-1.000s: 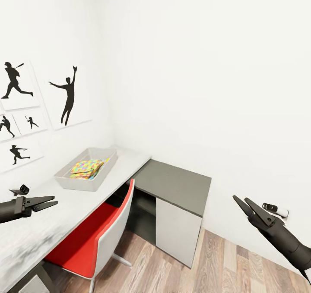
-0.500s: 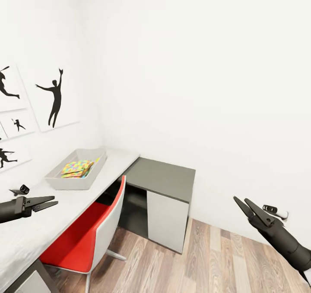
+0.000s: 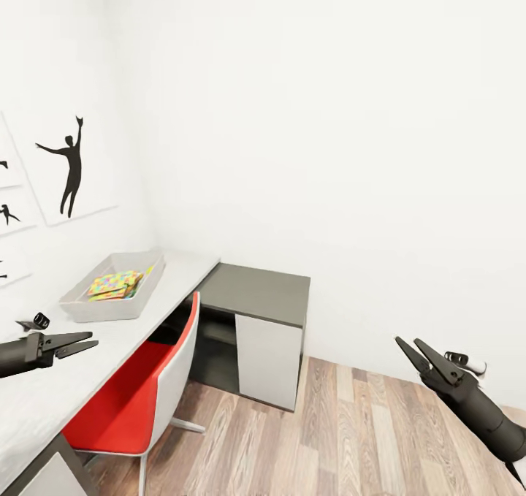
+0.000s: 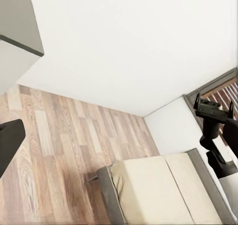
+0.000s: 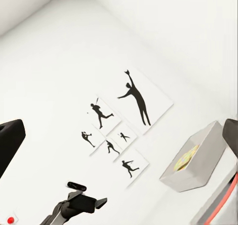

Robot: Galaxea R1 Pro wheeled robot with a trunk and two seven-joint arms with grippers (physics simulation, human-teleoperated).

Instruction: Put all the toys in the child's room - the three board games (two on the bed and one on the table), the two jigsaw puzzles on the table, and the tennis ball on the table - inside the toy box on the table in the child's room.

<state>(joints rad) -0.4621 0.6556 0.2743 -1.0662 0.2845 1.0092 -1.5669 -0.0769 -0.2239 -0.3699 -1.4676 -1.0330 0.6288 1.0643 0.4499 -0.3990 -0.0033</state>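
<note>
Resting on the white table (image 3: 139,321), the grey toy box (image 3: 73,304) holds jigsaw puzzles (image 3: 113,284); no lettering is legible. Left gripper (image 3: 89,340) and right gripper (image 3: 410,345) both hang parted, empty.

Red chair (image 3: 139,401) blocks table (image 3: 51,386) front; floor (image 3: 351,437) rightward open.

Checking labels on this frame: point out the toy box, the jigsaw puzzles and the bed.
toy box (image 3: 79,308), head view, front wall.
jigsaw puzzles (image 3: 113,285), head view, top sheet inside the bin.
bed (image 4: 153,185), left wrist view, beige mattress.
</note>
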